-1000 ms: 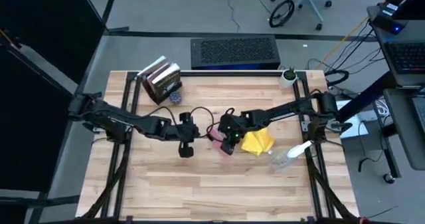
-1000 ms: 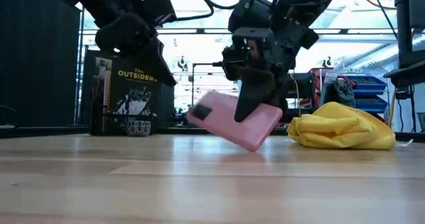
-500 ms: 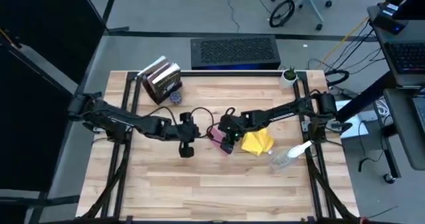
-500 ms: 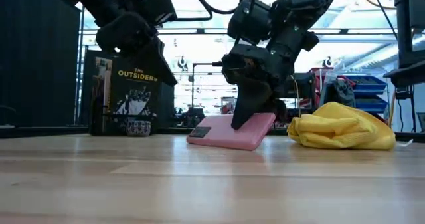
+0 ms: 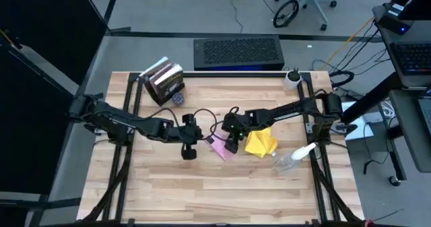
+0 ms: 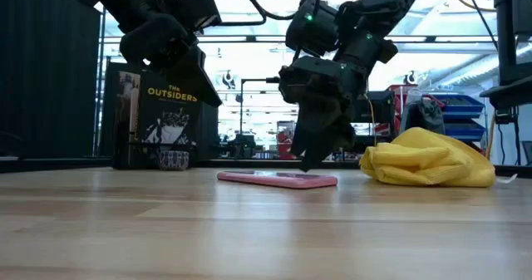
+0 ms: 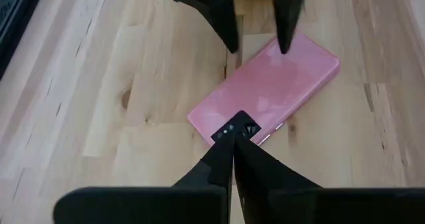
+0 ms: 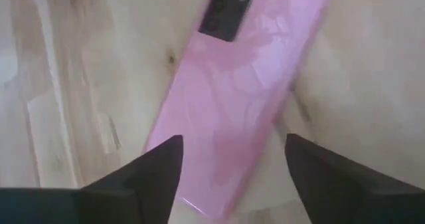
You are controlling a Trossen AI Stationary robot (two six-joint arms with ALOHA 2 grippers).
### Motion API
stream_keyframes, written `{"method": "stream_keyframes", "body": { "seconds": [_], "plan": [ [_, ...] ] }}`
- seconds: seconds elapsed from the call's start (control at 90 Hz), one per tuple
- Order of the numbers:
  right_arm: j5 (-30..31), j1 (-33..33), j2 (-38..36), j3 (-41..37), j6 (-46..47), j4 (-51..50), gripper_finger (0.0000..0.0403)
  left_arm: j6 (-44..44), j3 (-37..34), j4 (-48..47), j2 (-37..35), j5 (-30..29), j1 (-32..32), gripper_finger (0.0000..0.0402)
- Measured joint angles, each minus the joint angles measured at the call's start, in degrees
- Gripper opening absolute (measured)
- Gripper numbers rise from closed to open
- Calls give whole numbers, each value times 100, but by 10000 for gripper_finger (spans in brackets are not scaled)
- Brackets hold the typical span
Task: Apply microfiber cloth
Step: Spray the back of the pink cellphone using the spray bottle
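Now lying flat on the worktop (image 5: 168, 186), pink phone (image 5: 220, 148) freed by wide-spread right gripper (image 5: 231, 144); soft, light yellow cloth (image 5: 260, 143) bunched just right, best pinched at a raised fold; left gripper (image 5: 188, 152) closed.

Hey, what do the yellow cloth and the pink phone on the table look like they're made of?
The yellow cloth looks like soft matte fabric, probably microfiber: it sits bunched in limp folds. The pink phone looks like glossy hard plastic or glass, with soft reflections on its flat back; which one is unclear.
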Motion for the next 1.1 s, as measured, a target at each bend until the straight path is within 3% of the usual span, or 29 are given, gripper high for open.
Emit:
{"method": "stream_keyframes", "body": {
  "seconds": [0.222,0.544,0.7,0.911,1.1],
  "plan": [
    [96,-17,-899,2,-306,-487,254,-93,2,10,0,0,0,0],
    [1311,324,-2775,4,-529,-1444,253,-112,2,74,-2,2,0,0],
    [1699,374,-3625,4,88,-1925,253,-251,2,184,-2,3,0,0],
    [1521,412,-4247,7,821,-2206,253,-252,2,725,-2,4,0,0],
    [857,412,-4008,11,1287,-2913,253,-253,2,911,-4,5,0,0]
  ]
}}
